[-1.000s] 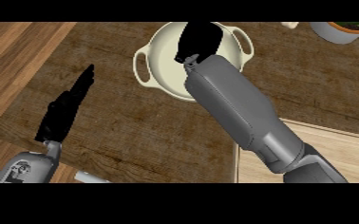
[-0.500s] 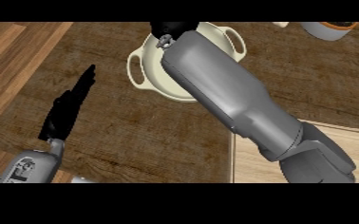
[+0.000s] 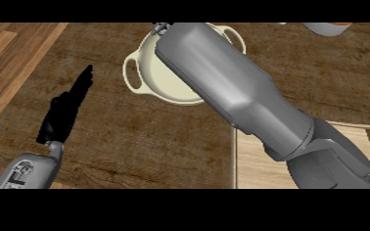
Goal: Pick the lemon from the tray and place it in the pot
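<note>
The pot (image 3: 155, 76) serves as the landmark: a cream vessel with two loop handles, set on the dark wooden counter (image 3: 145, 137) in the upper middle of the head view.

Well to the left of the pot and lower in the view, the left hand (image 3: 66, 107) is shown edge-on, its black fingers straight and released, pointing up toward the far side of the counter; nothing is held in it. Its grey forearm (image 3: 29, 171) enters at the lower left corner.

Across the pot, from the lower right, the right forearm (image 3: 231, 93) is laid diagonally, so that the right half of the pot's opening and part of its rim are covered. The right hand is hidden beyond the wrist at the view's upper edge, and the state of its fingers cannot be told.

The lemon is not seen; whether it lies in the pot or in the hidden hand cannot be told.

Below and to the right of the pot, a pale wooden tray (image 3: 256, 169) is partly shown under the forearm. Far right of the pot, at the upper edge, a pale round vessel (image 3: 327, 28) is cut off.
</note>
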